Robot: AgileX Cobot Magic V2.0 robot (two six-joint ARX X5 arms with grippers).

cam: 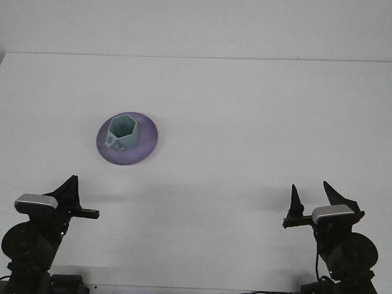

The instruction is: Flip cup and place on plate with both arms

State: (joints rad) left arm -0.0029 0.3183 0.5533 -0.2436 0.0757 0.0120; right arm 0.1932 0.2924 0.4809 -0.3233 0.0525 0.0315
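**Cup upright on the plate, both arms parked low**

One cup point(122, 131), one plate point(127, 139), two grippers, one white table point(245, 122). That is the whole count.

The cup is pale green with a six-sided mouth, and it stands mouth up on the purple plate, a little left of the plate's middle, its handle turned toward the near left. The plate lies flat on the left half of the table, about midway between the near edge and the far edge.

The two arms sit at the near edge, one in each corner, well apart from the plate and from each other. The right gripper point(313, 197) points up and away from me, its two dark fingers spread with a clear gap of table showing between them, and nothing in that gap. The left gripper point(69, 187) is turned side-on; I see one dark pointed finger and a short bar sticking out to the right, but I cannot tell whether its fingers are apart or together. Neither gripper touches the cup or the plate.
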